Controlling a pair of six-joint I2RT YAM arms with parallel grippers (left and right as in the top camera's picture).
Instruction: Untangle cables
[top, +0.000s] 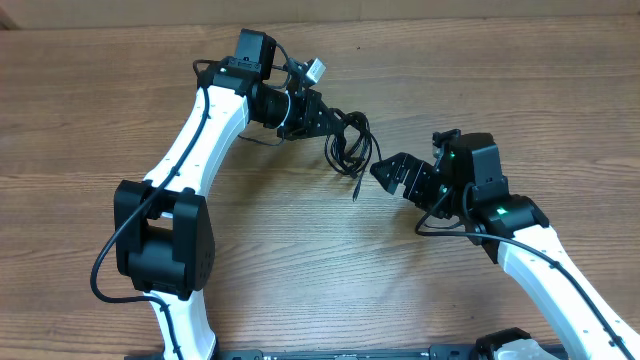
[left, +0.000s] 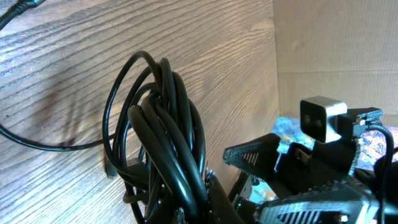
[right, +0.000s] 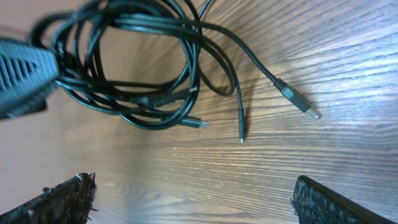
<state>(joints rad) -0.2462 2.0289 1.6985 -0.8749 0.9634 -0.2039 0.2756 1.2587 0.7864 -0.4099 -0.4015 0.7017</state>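
The cables (top: 350, 146) are a tangled bundle of thin black cords hanging above mid-table, with loose plug ends trailing toward the front. My left gripper (top: 322, 122) is shut on the bundle's far-left side; the left wrist view shows the looped cords (left: 168, 130) pinched between its jaws (left: 208, 205). My right gripper (top: 392, 172) is open and empty just right of the bundle. The right wrist view shows the bundle (right: 124, 68), a silvery-tipped plug (right: 298, 102) and two thin plug ends ahead of the open jaws (right: 193, 199).
The wooden table (top: 300, 260) is below the bundle. A cardboard wall (left: 336, 50) stands at the table's far edge. A thicker black cable (top: 110, 250) runs along the left arm.
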